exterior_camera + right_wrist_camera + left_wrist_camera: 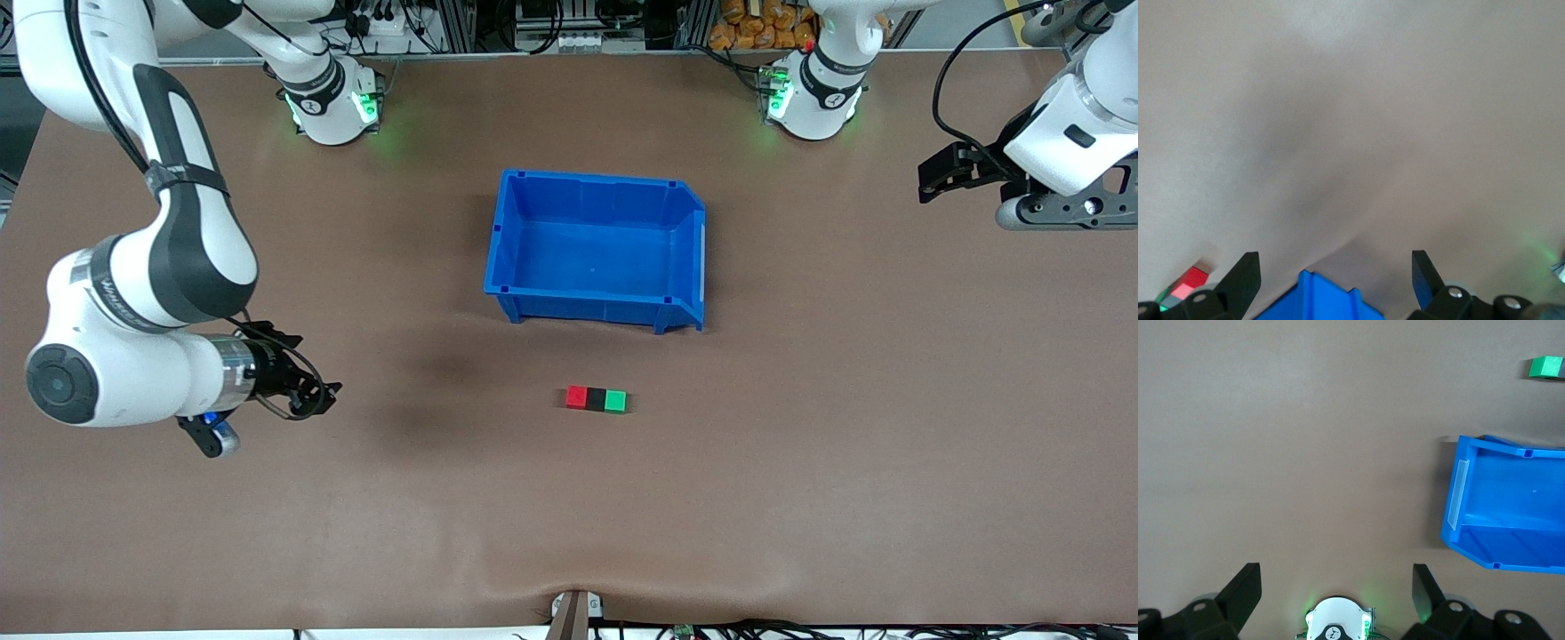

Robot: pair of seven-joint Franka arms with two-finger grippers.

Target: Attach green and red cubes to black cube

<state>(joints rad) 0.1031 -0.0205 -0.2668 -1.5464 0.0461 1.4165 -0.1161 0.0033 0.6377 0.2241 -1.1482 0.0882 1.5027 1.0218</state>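
Cubes: small matte red cube [577, 396], small matte black cube [596, 398] & small matte green cube [615, 401] sat joined in one short row on the brown table [800, 444], black in the middle, faces touching.
Row axis: long axis ran parallel w/ the table's front edge; red end pointed toward the right arm's end of the table, green end toward the left arm's end.
Row place: about mid-table, nearer the front camera than the blue plastic open-top bin [597, 249], clear of every table edge.
Bin: stood apart from the row, closer to the base-side edge; its cut-down wall faced the left arm's end of the table.
Right gripper [307, 391]: over bare table toward the right arm's end, well apart from the row; fingers [1245, 280] spread wide, nothing between them.
Left gripper [942, 173]: up over bare table toward the left arm's end, in front of that arm's base, well apart from bin & cubes; fingers [1245, 597] spread wide, holding nothing.
Wrist views: left wrist view showed the bin & the green cube; right wrist view caught the bin's rim & the red cube.
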